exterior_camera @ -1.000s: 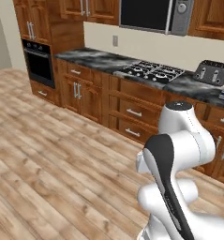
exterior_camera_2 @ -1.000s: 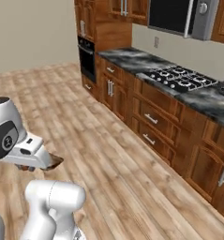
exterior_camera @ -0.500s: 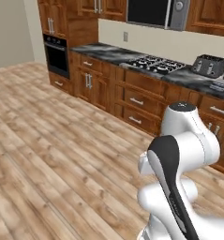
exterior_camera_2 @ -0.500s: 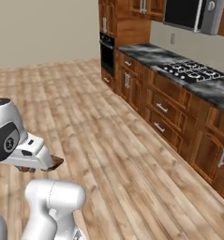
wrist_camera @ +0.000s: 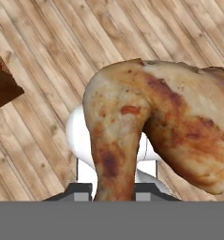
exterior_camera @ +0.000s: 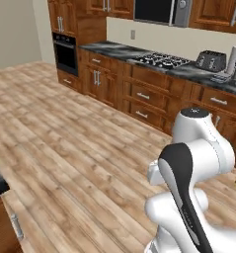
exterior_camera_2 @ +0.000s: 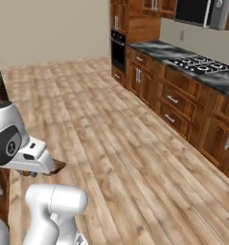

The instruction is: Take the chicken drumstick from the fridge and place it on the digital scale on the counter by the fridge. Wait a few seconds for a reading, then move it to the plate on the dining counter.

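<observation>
Right up close in the hand view we have the chicken drumstick (wrist_camera: 151, 126), golden-brown and blotched with darker patches, its narrow end running down between our finger tips at the bottom edge. Our gripper (wrist_camera: 114, 194) is clamped narrowly on that lower end; the finger tips show on either side of the meat, and the drumstick hangs there off the ground, held. Beneath it we see plank wood floor (wrist_camera: 48, 56) running diagonally, and a dark brown wooden corner (wrist_camera: 2, 84) pokes in from the left.

From the right base view, we catch the hand low on the left, and a small brown tip of the drumstick (exterior_camera_2: 58, 166) sticks out past it, above the floor (exterior_camera_2: 116, 143).

Further off, along the far wall, we see a run of wooden cabinets with a dark marbled counter (exterior_camera: 188, 71). On it sit a gas hob (exterior_camera: 161, 60) and, beyond that, a black toaster (exterior_camera: 211, 60). A built-in oven (exterior_camera: 66, 47) stands at the left end.
</observation>
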### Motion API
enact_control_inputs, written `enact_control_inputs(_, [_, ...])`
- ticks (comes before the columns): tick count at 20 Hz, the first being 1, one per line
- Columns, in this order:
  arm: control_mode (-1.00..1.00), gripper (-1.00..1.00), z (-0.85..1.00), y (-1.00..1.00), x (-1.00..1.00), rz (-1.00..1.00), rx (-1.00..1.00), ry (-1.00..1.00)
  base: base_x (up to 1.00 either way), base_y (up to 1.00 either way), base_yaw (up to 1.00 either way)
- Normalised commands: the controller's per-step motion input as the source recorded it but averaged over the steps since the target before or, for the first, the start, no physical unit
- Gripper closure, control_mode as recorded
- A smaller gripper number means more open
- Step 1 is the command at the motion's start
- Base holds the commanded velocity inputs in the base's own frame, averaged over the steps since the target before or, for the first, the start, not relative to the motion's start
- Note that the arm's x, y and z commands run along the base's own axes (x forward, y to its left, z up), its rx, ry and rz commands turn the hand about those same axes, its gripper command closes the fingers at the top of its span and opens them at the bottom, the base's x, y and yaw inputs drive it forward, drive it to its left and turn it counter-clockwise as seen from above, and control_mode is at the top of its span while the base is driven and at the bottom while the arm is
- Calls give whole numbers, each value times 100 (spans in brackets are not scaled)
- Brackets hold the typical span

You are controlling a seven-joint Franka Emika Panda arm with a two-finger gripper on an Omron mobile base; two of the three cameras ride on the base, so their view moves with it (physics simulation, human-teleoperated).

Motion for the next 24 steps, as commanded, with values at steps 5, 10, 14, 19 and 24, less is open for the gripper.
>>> enact_control_inputs(5, [100,100,0,0,0,0,0,0,-100,93,-19])
enact_control_inputs(10, [100,100,0,0,0,0,0,0,-86,100,-28])
enact_control_inputs(14, [100,100,0,0,0,0,0,0,-64,100,-28])
enact_control_inputs(19, [100,100,0,0,0,0,0,0,-55,100,-29])
enact_control_inputs(24, [100,100,0,0,0,0,0,0,-46,100,-33])
